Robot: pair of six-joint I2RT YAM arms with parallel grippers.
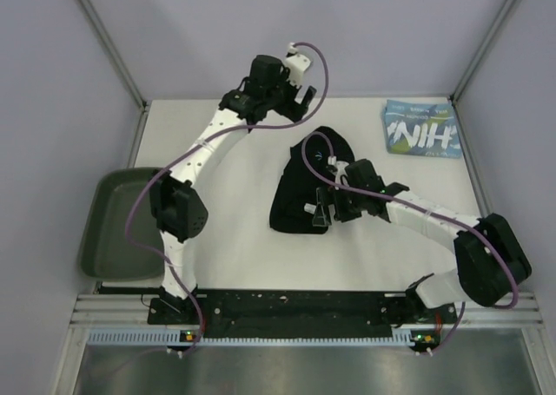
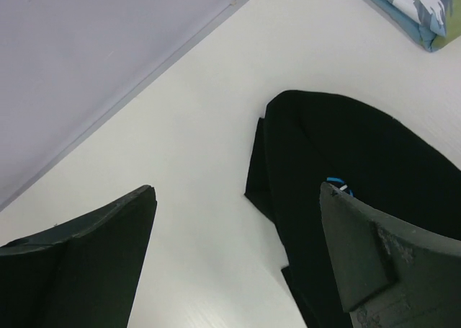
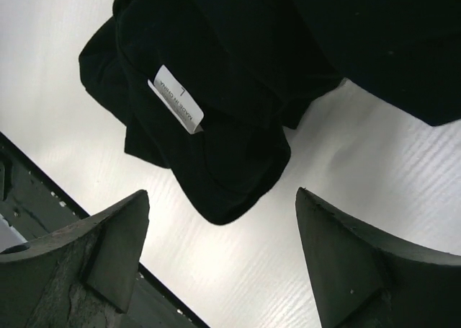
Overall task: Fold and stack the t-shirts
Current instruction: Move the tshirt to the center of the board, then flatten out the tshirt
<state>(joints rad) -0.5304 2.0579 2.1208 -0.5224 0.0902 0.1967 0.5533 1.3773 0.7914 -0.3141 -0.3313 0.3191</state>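
The light blue fabric t-shirt with white block letters lies folded at the upper right of the white table. The plain black t-shirt sits rumpled mid-frame, apparently only half folded and not yet stacked. The left fingers are spread and empty beyond it. The right fingers are spread over its lower edge.

White arms, black joints, purple cables, dark wedge-fingered tools

Matt black cloth shirt, smooth white table, perhaps laminate
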